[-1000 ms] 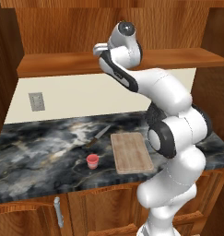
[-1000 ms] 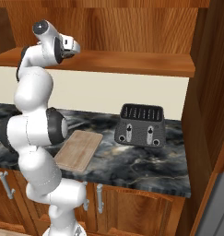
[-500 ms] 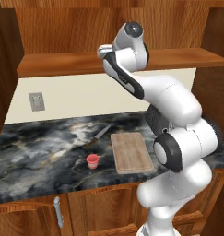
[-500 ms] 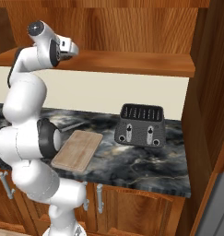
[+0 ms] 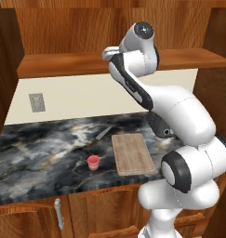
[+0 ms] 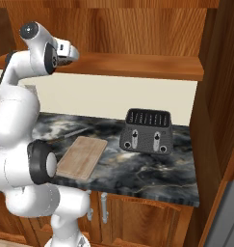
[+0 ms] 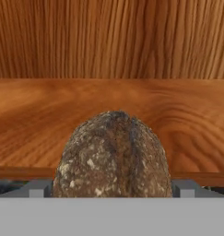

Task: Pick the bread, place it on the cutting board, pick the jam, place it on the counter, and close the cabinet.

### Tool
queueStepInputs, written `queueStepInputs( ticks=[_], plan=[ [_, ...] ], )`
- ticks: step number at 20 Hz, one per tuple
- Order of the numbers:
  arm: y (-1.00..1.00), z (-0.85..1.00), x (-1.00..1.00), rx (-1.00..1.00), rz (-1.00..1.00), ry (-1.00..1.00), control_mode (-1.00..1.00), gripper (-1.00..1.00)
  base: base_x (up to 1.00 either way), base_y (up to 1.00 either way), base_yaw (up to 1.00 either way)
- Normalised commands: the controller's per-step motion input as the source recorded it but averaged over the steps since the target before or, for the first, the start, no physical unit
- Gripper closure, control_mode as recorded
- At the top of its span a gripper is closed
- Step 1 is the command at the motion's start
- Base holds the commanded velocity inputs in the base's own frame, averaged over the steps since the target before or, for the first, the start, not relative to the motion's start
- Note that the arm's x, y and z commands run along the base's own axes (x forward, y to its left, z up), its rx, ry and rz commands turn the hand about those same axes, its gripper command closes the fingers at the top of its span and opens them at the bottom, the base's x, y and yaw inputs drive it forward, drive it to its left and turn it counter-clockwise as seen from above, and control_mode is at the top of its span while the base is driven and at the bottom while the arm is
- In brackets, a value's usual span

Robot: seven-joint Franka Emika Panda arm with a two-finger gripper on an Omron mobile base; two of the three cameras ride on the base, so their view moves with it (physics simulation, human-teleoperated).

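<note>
While the arm reaches high toward the cabinet (image 5: 109, 32), the gripper (image 6: 70, 52) sits level with the inner shelf (image 6: 137, 65), and up close in the hand view the bread (image 7: 114, 156) looms large, a dark speckled lump right at the front edge of that shelf. The jaws are pinching the bread; the fingertips show on either side of it. Down below the shelf, the cutting board (image 5: 132, 153) lies flat and bare on the dark marble desk (image 5: 35, 153). Just beside the cutting board's left edge stands the jam (image 5: 93, 162), upright near the desk's front edge. Behind the jam, a knife (image 5: 99, 136) lies at an angle. Well to the right of the cutting board, a black toaster (image 6: 146, 130) stands against the wall.
</note>
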Motion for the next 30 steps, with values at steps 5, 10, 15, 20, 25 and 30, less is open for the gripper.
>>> queueStepInputs(
  ticks=[5,10,15,20,25,30],
  plan=[
    [-0.1,0.08,-0.63,0.0,0.0,0.0,-1.0,1.0,0.0,0.0,0.0],
    [-0.07,0.03,-0.65,0.0,0.0,0.0,-1.0,1.0,0.0,0.0,0.0],
    [-0.01,0.15,-0.55,0.0,0.0,0.12,-1.0,1.0,0.0,0.0,0.0],
    [0.0,0.01,-0.45,0.0,-0.01,0.14,-1.0,1.0,0.0,0.0,0.0],
    [0.0,0.0,-0.35,0.0,-0.02,0.16,-1.0,1.0,0.0,0.0,0.0],
    [0.0,0.0,-0.11,-0.01,-0.04,0.16,-1.0,1.0,0.0,0.0,0.0]
  ],
)
